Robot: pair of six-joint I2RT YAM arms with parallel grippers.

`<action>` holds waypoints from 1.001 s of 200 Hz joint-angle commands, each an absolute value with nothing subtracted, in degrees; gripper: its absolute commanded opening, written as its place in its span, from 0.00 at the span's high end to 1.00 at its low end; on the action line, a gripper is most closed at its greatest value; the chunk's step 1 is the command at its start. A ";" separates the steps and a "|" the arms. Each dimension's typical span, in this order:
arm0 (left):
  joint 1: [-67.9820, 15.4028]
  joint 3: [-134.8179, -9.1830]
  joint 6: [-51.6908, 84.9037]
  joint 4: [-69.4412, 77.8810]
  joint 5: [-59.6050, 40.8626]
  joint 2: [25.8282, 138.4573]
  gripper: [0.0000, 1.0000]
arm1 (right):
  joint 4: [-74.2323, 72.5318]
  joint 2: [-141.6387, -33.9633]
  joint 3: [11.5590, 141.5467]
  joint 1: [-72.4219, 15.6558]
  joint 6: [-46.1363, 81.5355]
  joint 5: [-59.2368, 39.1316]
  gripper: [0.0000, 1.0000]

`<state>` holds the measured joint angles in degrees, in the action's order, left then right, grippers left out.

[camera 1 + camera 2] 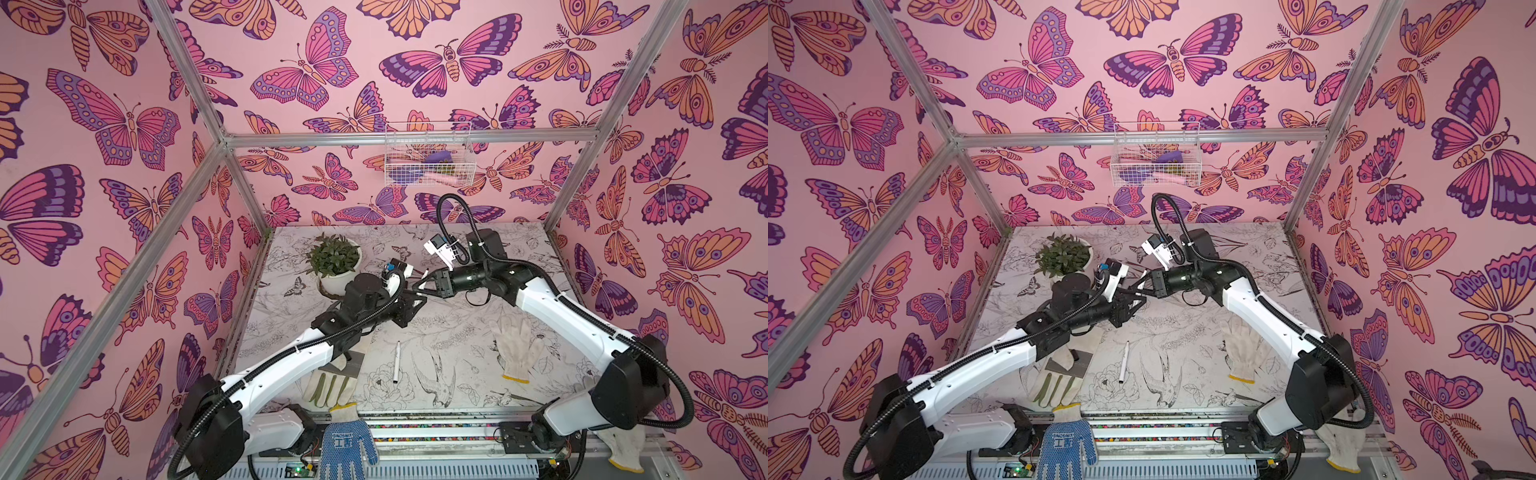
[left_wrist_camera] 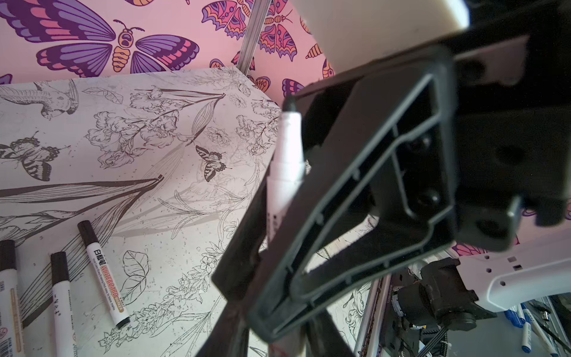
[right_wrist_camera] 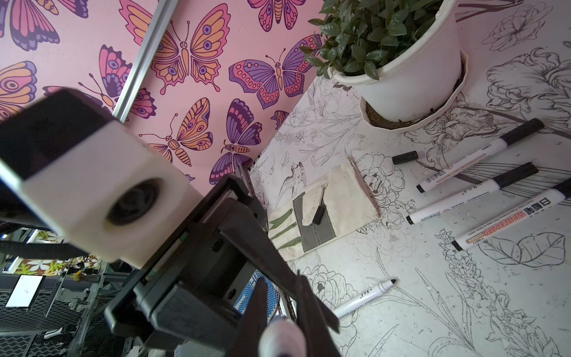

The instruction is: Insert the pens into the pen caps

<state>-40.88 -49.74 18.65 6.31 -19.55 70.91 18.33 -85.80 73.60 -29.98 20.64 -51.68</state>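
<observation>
right gripper (image 1: pixel 419 286): closed on the barrel of the held pen (image 2: pixel 285 160), above the middle of the counter (image 1: pixel 457 345)
held pen: white, uncapped, its dark tip sticking out past the right gripper's fingers
left gripper (image 1: pixel 417 300): close against the right gripper; in the left wrist view its fingers flank the rear end of the held pen, but whether they clamp it or stand off cannot be told
bare pen (image 1: pixel 397 361): lies flat on the counter, nearer than both grippers, with no cap on its tip, between the patched glove (image 1: pixel 1054 382) on the left and the white glove (image 1: pixel 513 345) on the right
capped pens (image 3: pixel 469 197): three lie side by side on the counter near the plant pot (image 1: pixel 338 282), black caps on; the left arm hides them in both top views
loose cap (image 3: pixel 404 157): on the counter between the plant pot and the patched glove
second cap (image 3: pixel 318 214): lies on the patched glove
</observation>
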 commanded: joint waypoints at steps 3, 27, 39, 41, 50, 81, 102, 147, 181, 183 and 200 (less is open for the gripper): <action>-40.69 -50.82 18.96 5.38 -21.27 72.19 0.72 | 17.33 -84.02 73.72 -29.53 20.65 -52.80 0.95; -40.69 -50.79 18.55 5.45 -20.82 72.00 0.87 | 16.96 -84.04 73.90 -29.53 21.05 -52.87 0.95; -40.69 -50.80 18.20 5.25 -20.18 71.75 0.95 | 16.85 -84.11 73.84 -29.53 21.18 -52.82 0.95; -40.69 -50.80 18.20 5.22 -19.96 71.68 0.97 | 16.85 -84.11 73.83 -29.55 21.18 -52.87 0.95; -40.63 -50.67 18.02 5.18 -19.13 71.27 1.00 | 16.90 -84.11 73.83 -29.53 21.25 -52.62 0.93; -39.63 -49.31 21.53 2.59 -6.24 68.86 1.00 | 16.55 -83.95 73.35 -29.53 21.44 -47.47 0.58; -39.07 -46.25 26.54 -1.36 7.82 65.07 1.00 | 15.16 -86.18 73.15 -29.61 22.67 -43.91 0.53; -36.56 -39.85 45.38 -21.34 30.37 52.96 1.00 | 23.23 -100.11 83.02 -34.22 17.06 -42.04 0.49; -35.81 -37.40 50.19 -29.80 36.86 44.24 1.00 | 30.14 -113.28 94.22 -40.58 13.63 -39.01 0.49; -35.78 -37.43 50.14 -30.08 36.97 43.80 1.00 | 30.08 -114.10 94.68 -40.82 13.87 -39.20 0.49; -35.56 -37.81 48.71 -31.49 37.57 41.32 1.00 | 29.55 -120.06 98.92 -42.31 15.86 -38.88 0.48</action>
